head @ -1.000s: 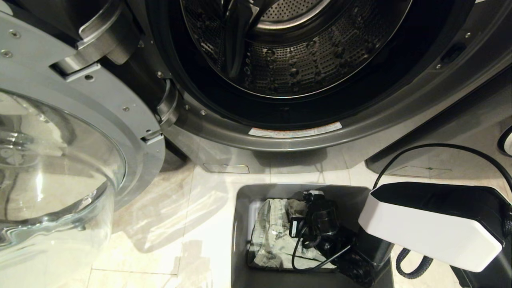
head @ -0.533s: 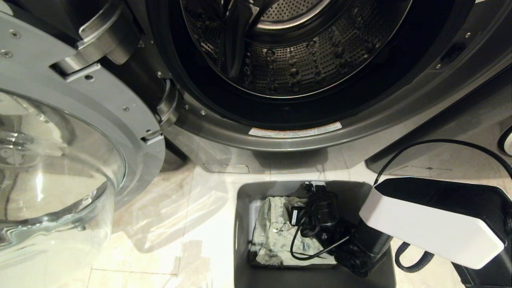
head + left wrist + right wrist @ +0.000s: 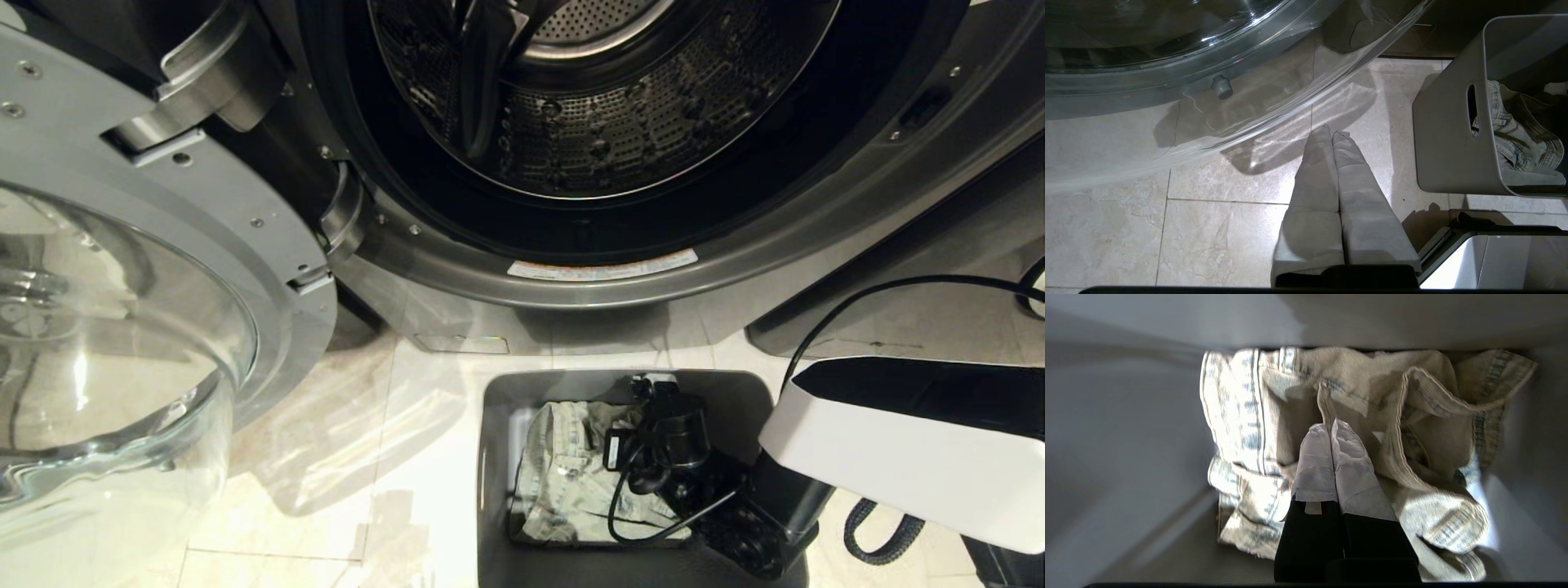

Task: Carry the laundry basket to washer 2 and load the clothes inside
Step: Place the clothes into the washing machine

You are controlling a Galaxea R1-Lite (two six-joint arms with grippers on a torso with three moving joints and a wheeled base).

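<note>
The grey laundry basket (image 3: 491, 457) stands on the tile floor just in front of the washer's open drum (image 3: 588, 122); the washer's numeral is out of view. The pale washed denim clothes (image 3: 559, 474) lie crumpled in the basket's bottom. My right gripper (image 3: 653, 384) reaches down into the basket. In the right wrist view it (image 3: 1329, 426) is shut, its taped tips against a fold of the clothes (image 3: 1241, 408), with no cloth visible between them. My left gripper (image 3: 1331, 131) hangs shut and empty over the floor, beside the basket (image 3: 1445, 134).
The washer's round glass door (image 3: 122, 327) is swung open at the left and overhangs the floor. A dark grey panel (image 3: 898, 269) of a neighbouring machine stands at the right. Black cables (image 3: 857, 302) loop off my right arm above the basket.
My right arm has shifted a little to the right in the head view, carrying the shut gripper across the clothes inside the basket. The basket, washer and left arm have not moved.
</note>
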